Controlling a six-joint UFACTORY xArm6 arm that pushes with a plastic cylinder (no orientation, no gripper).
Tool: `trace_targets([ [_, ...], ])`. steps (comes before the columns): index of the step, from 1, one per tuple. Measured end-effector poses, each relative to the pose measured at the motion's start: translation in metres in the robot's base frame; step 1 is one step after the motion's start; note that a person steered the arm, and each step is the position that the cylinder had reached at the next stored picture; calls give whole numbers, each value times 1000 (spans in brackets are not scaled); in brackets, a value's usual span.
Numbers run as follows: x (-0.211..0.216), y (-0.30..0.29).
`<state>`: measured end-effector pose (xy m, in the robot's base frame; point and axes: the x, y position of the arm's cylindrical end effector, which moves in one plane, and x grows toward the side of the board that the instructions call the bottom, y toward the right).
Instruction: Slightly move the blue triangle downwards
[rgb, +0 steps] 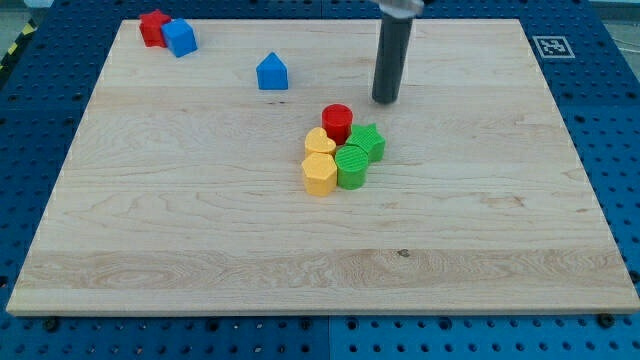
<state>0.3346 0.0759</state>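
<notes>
my tip (386, 100) has bare counter (200, 240) on its left through to the blue triangle (272, 72). just below it the red cylinder (337, 122) and green star (367, 140) block the downward path.

The board (200, 220) is pale wood with fine grain, on a blue perforated table (40, 340). Two blocks are blue (272, 72) (181, 38), two red (337, 122) (153, 27), two yellow (319, 174) (320, 141), two green (352, 166) (369, 141). My tip (385, 101) is dark grey.
</notes>
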Motion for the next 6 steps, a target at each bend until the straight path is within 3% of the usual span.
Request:
trace_targets([
  [2, -66, -83],
  [4, -56, -138],
  [6, -28, -129],
])
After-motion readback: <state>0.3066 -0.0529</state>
